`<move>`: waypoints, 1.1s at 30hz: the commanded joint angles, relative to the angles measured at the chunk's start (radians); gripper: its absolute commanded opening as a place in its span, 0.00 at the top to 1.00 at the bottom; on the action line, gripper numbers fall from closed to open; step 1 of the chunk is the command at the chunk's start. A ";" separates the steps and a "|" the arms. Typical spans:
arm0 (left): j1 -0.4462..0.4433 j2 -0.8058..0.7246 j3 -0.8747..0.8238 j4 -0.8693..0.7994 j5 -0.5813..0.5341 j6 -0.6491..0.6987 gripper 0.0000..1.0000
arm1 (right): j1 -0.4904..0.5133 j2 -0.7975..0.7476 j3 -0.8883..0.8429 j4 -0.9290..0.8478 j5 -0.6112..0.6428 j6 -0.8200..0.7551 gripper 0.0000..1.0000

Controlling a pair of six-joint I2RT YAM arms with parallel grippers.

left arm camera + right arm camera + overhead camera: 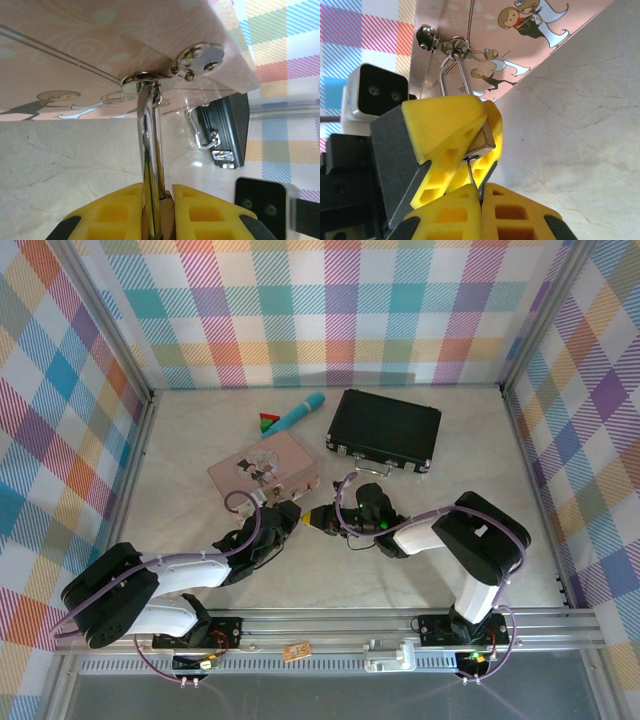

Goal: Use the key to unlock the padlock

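Padlock [149, 150]: one, small, brass body under a silver shackle. Hooked through the metal hasp [145, 80] on the pink tin [265, 468], at the middle of the tin's front side, and hanging off that side toward the arms.

Grippers: two, meeting tip to tip just near of the tin.
- Left gripper [159, 200]: narrow, yellow fingers clamped on the padlock body, with the shackle rising out between them up to the hasp.
- Right gripper [481, 192]: fully closed, pinching the key [473, 174].

Key: one, thin grey metal. Stands up from between the right fingers to the underside of the padlock body, just off the middle of the tin's front side. Cannot tell whether the tip sits inside the keyhole or only touches the body.

Other things, one of each:
- Black case [385, 428] with silver fittings, behind and to the right of the tin, apart from it.
- Teal pen-like stick [297, 412], behind the tin.
- Red-and-green triangular piece [267, 422], just behind the tin, beside the stick.
- Orange-brown tag [295, 651], well nearer than the tin, on the front rail between the arm bases.
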 commanded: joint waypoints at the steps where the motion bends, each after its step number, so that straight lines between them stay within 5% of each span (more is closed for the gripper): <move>1: -0.054 -0.003 -0.005 0.145 0.094 -0.006 1.00 | -0.025 0.050 0.057 0.234 -0.003 0.217 1.00; 11: -0.079 -0.046 -0.011 0.130 0.079 -0.030 1.00 | -0.046 0.123 0.050 0.380 -0.016 0.378 1.00; 18: -0.079 -0.062 -0.005 0.123 0.096 -0.053 1.00 | -0.049 -0.021 0.072 0.010 -0.006 -0.014 1.00; 22: -0.080 -0.079 0.004 0.108 0.103 -0.053 1.00 | -0.049 -0.066 0.101 -0.136 0.033 -0.086 1.00; 26: -0.097 -0.087 0.017 0.091 0.094 -0.046 1.00 | -0.051 -0.032 0.134 -0.104 0.028 0.057 1.00; 33: -0.145 -0.031 0.003 0.167 0.048 -0.032 1.00 | -0.051 0.056 0.098 0.213 0.103 0.446 1.00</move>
